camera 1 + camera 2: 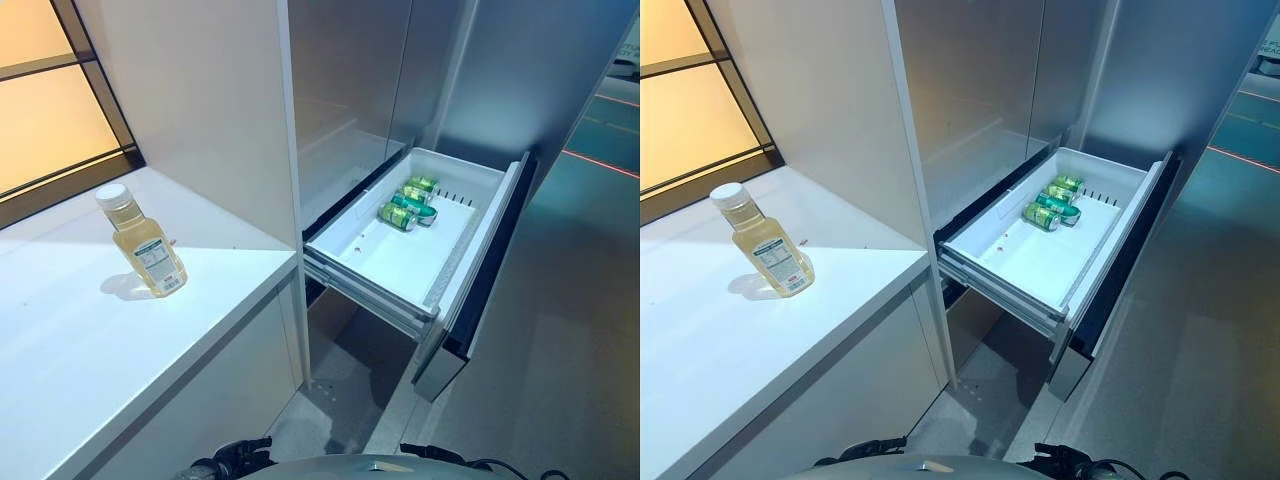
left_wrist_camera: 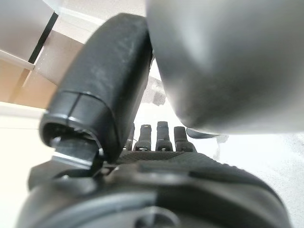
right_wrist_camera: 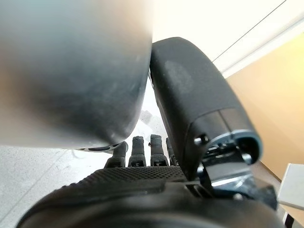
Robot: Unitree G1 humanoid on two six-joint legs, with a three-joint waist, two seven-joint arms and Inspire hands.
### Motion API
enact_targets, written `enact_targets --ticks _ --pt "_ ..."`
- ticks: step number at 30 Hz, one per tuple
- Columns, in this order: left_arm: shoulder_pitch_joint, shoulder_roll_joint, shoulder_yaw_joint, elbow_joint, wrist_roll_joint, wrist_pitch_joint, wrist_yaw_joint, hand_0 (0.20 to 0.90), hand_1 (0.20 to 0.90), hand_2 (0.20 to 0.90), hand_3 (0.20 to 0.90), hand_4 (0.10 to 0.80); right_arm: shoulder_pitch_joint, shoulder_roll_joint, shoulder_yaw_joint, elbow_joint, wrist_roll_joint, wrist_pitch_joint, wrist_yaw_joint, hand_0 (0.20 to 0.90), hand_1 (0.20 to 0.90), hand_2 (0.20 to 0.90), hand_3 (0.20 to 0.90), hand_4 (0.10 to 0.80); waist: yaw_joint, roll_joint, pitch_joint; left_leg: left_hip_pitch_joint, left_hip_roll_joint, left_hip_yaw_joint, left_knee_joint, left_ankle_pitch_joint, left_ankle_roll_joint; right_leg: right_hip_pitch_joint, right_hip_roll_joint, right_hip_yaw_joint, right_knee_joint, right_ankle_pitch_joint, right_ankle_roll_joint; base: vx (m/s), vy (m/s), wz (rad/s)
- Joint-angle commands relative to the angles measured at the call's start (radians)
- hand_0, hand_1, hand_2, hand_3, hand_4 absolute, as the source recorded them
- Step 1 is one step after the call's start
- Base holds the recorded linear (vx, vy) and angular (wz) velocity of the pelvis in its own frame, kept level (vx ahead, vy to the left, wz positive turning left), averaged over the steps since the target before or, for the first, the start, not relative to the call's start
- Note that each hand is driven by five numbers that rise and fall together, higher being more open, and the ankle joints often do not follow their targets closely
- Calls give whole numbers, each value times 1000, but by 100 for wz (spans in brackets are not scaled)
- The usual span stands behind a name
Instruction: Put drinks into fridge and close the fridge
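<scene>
A clear bottle of yellow drink with a white cap [image 1: 143, 243] stands upright on the white counter [image 1: 90, 350] at the left. The fridge's lower drawer [image 1: 400, 262] is pulled out wide to the right of the counter. Green cans [image 1: 410, 202] lie on their sides at the drawer's far end. The bottle [image 1: 761, 242] and the cans [image 1: 1053, 203] also show in the right eye view. My left hand [image 2: 156, 168] is low, away from the counter, with straight fingers [image 2: 163, 135] and holds nothing. My right hand [image 3: 137, 183] is the same, with straight fingers [image 3: 140, 147], empty.
The tall fridge's closed grey doors [image 1: 350, 90] rise above the drawer. A white side panel [image 1: 210, 110] stands between counter and fridge. The drawer's dark front [image 1: 480, 290] juts out over the grey floor [image 1: 570, 340]. A window [image 1: 50, 110] lies behind the counter.
</scene>
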Motion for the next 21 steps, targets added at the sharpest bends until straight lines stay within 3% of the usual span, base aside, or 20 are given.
enact_targets --ticks 1,7,14,18,21 --pt "-47 -31 22 48 -36 -50 -23 900 900 900 900 800 -56 24 40 31 -10 -6 12 900 900 900 900 800 -8 -21 23 -27 -44 81 9 -22 37 13 25 77 25 -32 8 0 0 0" --pt "-47 -29 27 50 -12 -79 43 900 900 900 900 800 -52 24 40 27 -11 -6 13 900 900 900 900 800 -8 -23 22 -29 -44 81 8 -22 37 12 25 77 24 -31 9 0 0 0" --pt "-57 -15 24 27 6 -198 107 900 900 900 900 800 -55 20 50 25 3 -5 13 900 900 900 900 800 -7 -24 22 -29 -44 81 7 -18 35 12 27 79 24 -31 8 0 0 0" --pt "-72 3 -1 -65 -58 -223 -50 900 900 900 900 800 -59 5 53 2 4 10 17 900 900 900 900 800 -9 -18 29 -31 -42 81 6 -16 32 8 28 82 26 -30 9 0 0 0" --pt "-76 37 -24 -224 -145 -110 -236 900 900 900 900 800 -53 -23 53 -52 1 41 25 900 900 900 900 800 -13 -8 37 -37 -40 86 6 -13 30 0 28 85 27 -25 11 -35 33 -1"
